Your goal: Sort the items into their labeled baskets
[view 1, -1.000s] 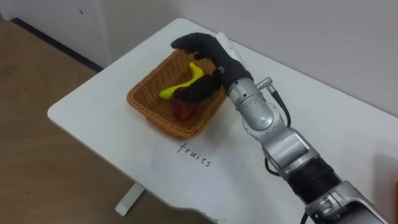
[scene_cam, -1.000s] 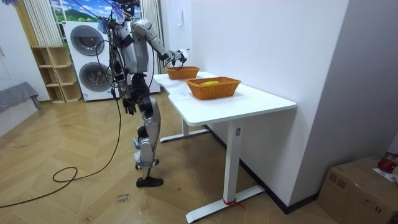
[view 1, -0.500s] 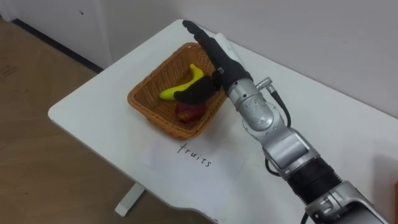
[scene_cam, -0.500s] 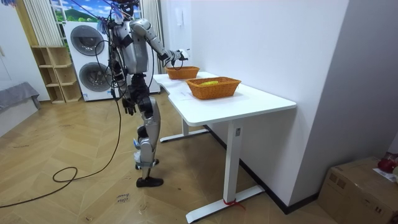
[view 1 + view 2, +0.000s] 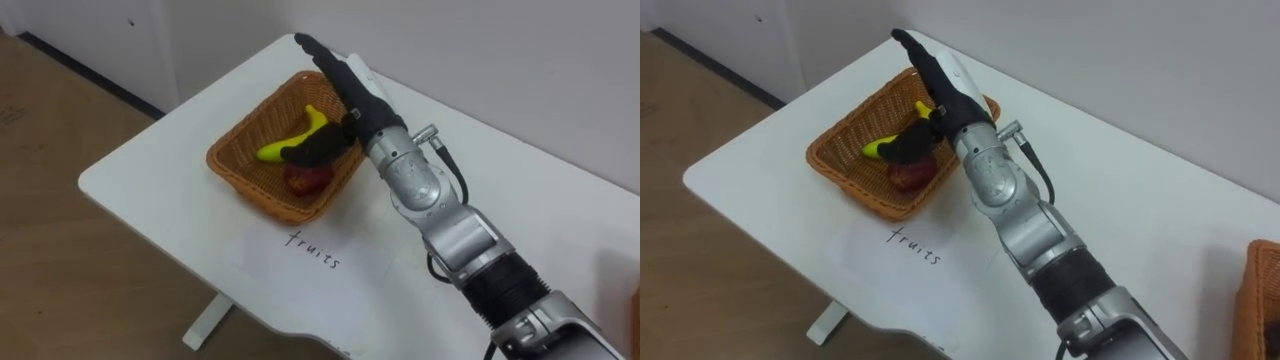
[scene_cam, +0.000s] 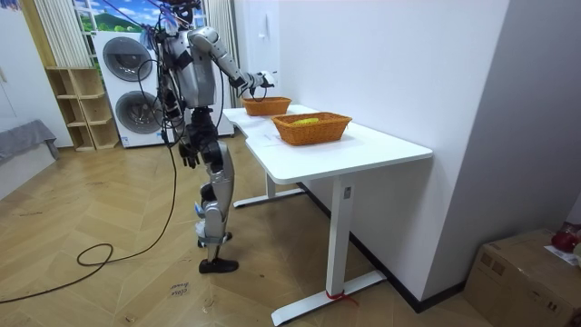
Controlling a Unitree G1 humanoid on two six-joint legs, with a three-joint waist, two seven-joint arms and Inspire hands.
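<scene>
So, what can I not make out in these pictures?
Banana: middle hidden under the right hand, eye views.
Apple: top hidden by the same hand.
Second basket: cut off by right eye view's edge.
Left hand: too small, room view.

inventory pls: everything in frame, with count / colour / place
Table: one or two joined, cannot tell; white; along the wall.
Fruit basket: 1, brown wicker, by the table's corner.
Banana: 1, yellow, in the fruit basket.
Red fruit: 1, red, in the fruit basket, beside the banana.
Paper sheet: 1, white, handwritten, on the table before the fruit basket.
Second basket: 1, brown wicker, further along the table, something yellow inside.
Washing machines: 2, white, stacked, behind the robot.
Shelf: 1, wooden, beside the washing machines.
Cardboard box: 1, brown, on the floor at the room view's right.
Right hand: black, open, over the fruit basket.
Left hand: hangs by the robot's side.
</scene>
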